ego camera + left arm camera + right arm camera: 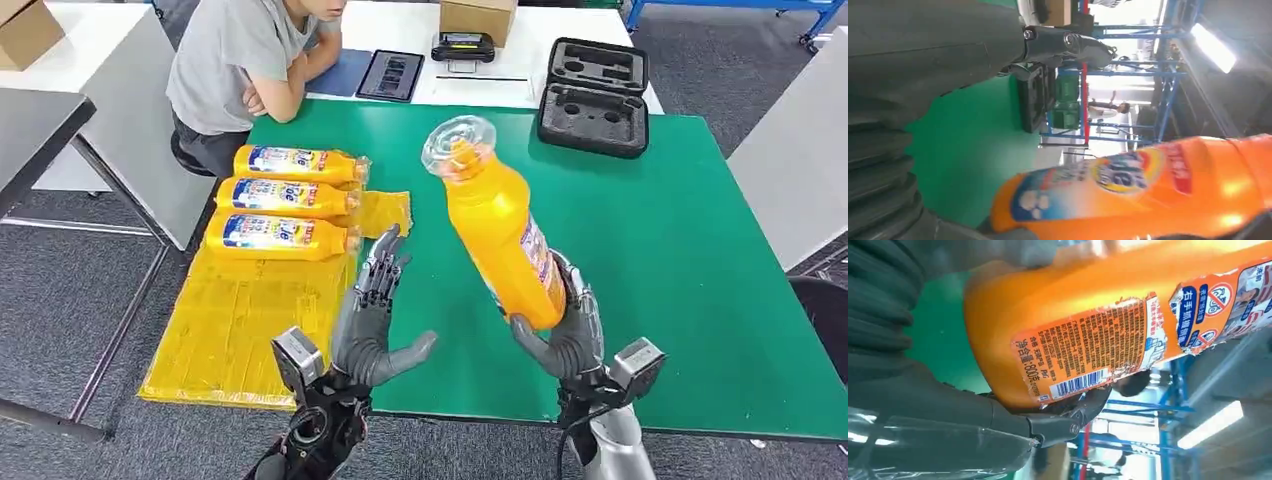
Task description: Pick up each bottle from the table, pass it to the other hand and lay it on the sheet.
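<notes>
My right hand (565,335) grips the base of an orange bottle (497,222) and holds it up over the green table (680,250), clear cap toward the far side and tilted left. The same bottle crosses the left wrist view (1148,190) and the right wrist view (1108,320), where my right hand (948,405) wraps its lower end. My left hand (372,315) stands upright beside it with fingers spread, palm toward the bottle, a small gap between them. Three more orange bottles (290,200) lie side by side on the yellow sheet (240,320) at the left.
A person in a grey shirt (240,60) leans on the white table behind the sheet. An open black case (595,100) sits at the green table's far edge, with a tablet (390,75) and a cardboard box (478,15) beyond. Grey floor lies on the left.
</notes>
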{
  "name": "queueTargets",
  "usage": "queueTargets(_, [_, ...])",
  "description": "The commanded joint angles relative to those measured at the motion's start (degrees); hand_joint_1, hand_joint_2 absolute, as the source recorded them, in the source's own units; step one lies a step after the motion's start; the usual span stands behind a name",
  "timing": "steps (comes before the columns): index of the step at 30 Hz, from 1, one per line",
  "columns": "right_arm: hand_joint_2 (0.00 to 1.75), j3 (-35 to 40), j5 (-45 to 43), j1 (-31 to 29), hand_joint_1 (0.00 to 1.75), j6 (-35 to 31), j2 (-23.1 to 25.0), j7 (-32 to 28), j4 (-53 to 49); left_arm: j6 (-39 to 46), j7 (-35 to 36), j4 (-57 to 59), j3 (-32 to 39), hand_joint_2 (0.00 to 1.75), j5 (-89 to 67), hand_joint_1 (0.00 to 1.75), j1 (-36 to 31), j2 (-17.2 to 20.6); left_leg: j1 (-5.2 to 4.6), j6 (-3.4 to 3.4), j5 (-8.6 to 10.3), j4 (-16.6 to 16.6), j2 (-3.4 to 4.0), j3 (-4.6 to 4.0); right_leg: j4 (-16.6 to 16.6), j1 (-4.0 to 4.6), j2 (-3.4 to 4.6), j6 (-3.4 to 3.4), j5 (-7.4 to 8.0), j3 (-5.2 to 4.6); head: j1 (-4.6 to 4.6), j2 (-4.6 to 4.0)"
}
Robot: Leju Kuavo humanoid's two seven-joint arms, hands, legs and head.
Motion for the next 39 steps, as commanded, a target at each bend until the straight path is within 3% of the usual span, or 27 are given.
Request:
queueTargets(1, [1.75, -0.95, 1.56, -0.62, 1.75, 1.97, 1.25, -0.15, -1.90, -0.79, 0.15, 6.56, -0.80, 1.75, 0.21, 0.00, -2.16, 0.28, 0.09, -0.13, -0.08, -0.03, -0.03, 0.26, -0.08, 0.09, -0.02, -0.15, -0.07, 0.30, 0.00, 0.00])
queueTargets(13, [1.75, 1.57, 3.51, -2.23, 1.75, 1.14, 1.49, -0.15, 0.22, -4.14, 0.15, 6.50, -2.46, 1.75, 0.34, 0.00, -2.95, -0.36, 0.03, -0.07, -0.03, -0.02, 0.02, 0.09, -0.02, 0.03, 0.02, -0.08, -0.02, 0.10, -0.02, 0.00])
queueTargets(22, [1.75, 8.05, 3.88, -4.18, 1.75, 3.03, 1.17, -0.15, 7.64, -2.27, 0.15, 3.46, -5.12, 1.75, -0.60, 0.00, -6.47, 0.32, 0.13, -0.14, -0.09, 0.00, 0.16, 0.24, -0.05, 0.13, 0.17, -0.17, -0.01, 0.24, -0.02, 0.00])
queueTargets(27, [1.75, 12.38, 6.42, -3.70, 1.75, 4.37, -0.33, -0.15, 6.93, -2.19, 0.15, 3.19, -5.79, 1.75, -0.57, 0.00, -7.41, 0.36, 0.15, -0.16, -0.14, 0.01, 0.12, 0.30, -0.07, 0.15, 0.13, -0.19, -0.06, 0.34, -0.02, 0.00])
queueTargets(39, [1.75, 13.03, 5.84, -4.42, 1.75, 3.70, -0.17, -0.15, 8.81, -2.43, 0.15, 2.08, -5.70, 1.75, -0.39, 0.00, -7.01, 0.43, 0.09, -0.12, -0.05, -0.03, 0.03, 0.19, -0.07, 0.09, 0.04, -0.14, -0.02, 0.23, 0.00, 0.00])
